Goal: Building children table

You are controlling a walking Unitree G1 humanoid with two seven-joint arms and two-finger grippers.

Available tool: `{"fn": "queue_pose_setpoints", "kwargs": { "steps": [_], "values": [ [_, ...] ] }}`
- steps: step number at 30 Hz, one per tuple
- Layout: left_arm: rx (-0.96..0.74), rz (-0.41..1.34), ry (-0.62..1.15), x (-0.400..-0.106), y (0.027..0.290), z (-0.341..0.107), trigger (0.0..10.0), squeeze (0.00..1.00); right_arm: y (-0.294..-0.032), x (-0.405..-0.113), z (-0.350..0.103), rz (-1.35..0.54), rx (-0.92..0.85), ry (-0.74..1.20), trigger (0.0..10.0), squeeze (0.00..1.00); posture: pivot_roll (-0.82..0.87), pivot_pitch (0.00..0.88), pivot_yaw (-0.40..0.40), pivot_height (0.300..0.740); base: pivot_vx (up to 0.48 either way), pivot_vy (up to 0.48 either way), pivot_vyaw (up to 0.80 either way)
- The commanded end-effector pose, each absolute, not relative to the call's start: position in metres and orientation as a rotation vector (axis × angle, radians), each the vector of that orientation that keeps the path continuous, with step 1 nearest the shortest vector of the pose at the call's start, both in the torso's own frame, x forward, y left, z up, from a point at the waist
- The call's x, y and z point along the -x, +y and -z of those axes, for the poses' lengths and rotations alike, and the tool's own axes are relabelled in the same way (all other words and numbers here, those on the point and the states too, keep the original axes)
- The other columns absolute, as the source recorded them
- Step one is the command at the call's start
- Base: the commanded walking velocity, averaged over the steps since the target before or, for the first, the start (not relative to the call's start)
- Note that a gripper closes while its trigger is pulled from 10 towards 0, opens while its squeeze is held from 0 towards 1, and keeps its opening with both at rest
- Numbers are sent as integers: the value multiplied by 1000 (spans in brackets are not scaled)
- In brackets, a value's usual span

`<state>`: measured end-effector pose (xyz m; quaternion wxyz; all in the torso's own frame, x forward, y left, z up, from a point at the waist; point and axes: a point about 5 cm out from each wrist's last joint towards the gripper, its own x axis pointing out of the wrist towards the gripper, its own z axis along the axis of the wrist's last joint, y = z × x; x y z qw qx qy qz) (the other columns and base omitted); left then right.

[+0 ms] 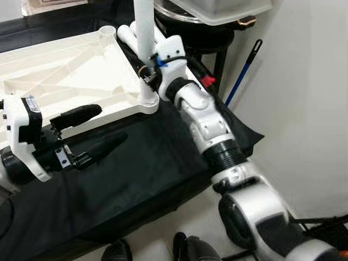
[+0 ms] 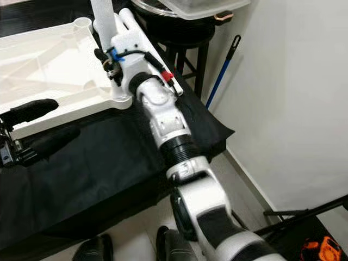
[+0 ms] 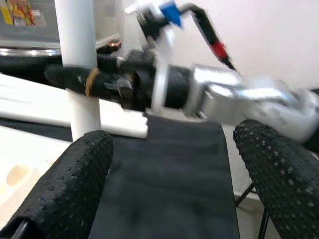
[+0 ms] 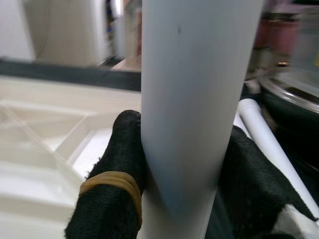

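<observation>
A white plastic tabletop (image 1: 65,70) lies upside down on a black cloth-covered surface (image 1: 136,179). A white leg tube (image 1: 144,32) stands upright in the tabletop's near right corner socket (image 1: 148,103). My right gripper (image 1: 147,73) is shut on this leg just above the socket; in the right wrist view its black fingers (image 4: 119,149) press both sides of the tube (image 4: 194,89). My left gripper (image 1: 110,123) hovers open over the cloth by the tabletop's front edge, nothing between its fingers (image 3: 75,179). Spare white legs (image 1: 126,33) lie behind the corner.
A black stool carrying a clear plastic container (image 1: 217,8) stands beyond the right arm. A blue-handled stick (image 1: 243,70) leans on the white wall at the right. Black shoes (image 1: 117,251) sit on the floor by the near edge. A tripod leg (image 2: 304,212) crosses the floor.
</observation>
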<state>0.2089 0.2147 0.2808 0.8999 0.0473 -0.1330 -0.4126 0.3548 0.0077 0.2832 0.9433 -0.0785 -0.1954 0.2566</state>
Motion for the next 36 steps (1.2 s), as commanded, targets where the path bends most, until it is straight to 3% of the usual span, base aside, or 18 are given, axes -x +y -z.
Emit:
{"fn": "queue_pose_setpoints", "kwargs": {
  "steps": [1,15,16,21,22,26,27,33,35,36],
  "values": [
    [-101,869,-279,-211,212,-278,10000,0,38,-329,-270,-569,212,-428,0,0,74,228,-88,740,0,0,0],
    [-97,877,-297,-217,209,-278,10000,0,43,-324,-274,-609,183,-425,0,0,65,206,-88,740,0,0,0],
    [-97,877,-300,-218,209,-277,10000,0,44,-319,-274,-638,166,-407,10000,0,65,204,-87,740,0,0,0],
    [-100,879,-303,-220,209,-277,10000,0,39,-309,-284,-807,-46,-332,10000,0,60,204,-87,740,0,0,0],
    [-100,880,-303,-220,209,-277,10000,0,33,-310,-289,-869,-102,-316,10000,1000,60,203,-86,740,0,0,0],
    [-99,884,-302,-220,208,-276,10000,0,13,-317,-299,-934,-97,-323,10000,1000,62,205,-85,740,0,0,0],
    [-98,886,-301,-220,207,-276,10000,0,-6,-329,-305,-923,-45,-339,10000,1000,63,207,-84,740,0,0,0],
    [-99,886,-298,-219,208,-275,10000,0,-26,-346,-302,-920,17,-330,10000,1000,69,208,-83,740,0,0,0],
    [-101,886,-297,-219,208,-275,10000,0,-36,-352,-294,-1002,58,-302,10000,969,73,214,-83,740,0,0,0],
    [-102,886,-296,-219,208,-275,10000,0,-40,-357,-290,-1008,91,-290,10000,0,77,214,-81,740,0,0,0]
  ]
}}
